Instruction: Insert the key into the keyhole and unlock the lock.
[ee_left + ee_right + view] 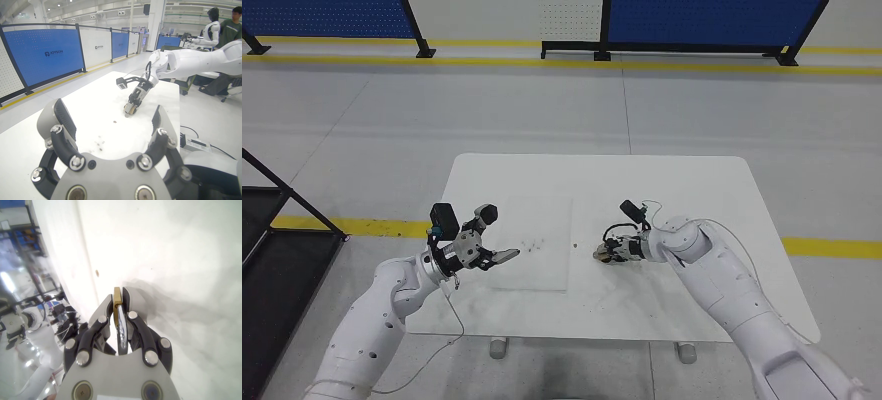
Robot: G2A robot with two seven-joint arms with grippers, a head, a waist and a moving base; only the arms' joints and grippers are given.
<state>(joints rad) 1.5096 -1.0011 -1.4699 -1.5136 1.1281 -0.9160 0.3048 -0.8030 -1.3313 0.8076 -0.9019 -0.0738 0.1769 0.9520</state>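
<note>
Lock (117, 298), a brass body with a silver shackle, is clamped tight between the fingers of my right gripper (118, 293), low over the counter (672, 190), a little right of its middle. My left gripper (108, 106) hangs wide open and holds nothing, over the counter's left part, well apart from the lock. A small grey thing (127, 115) lies just under the right gripper; I cannot tell if it is the key.
</note>
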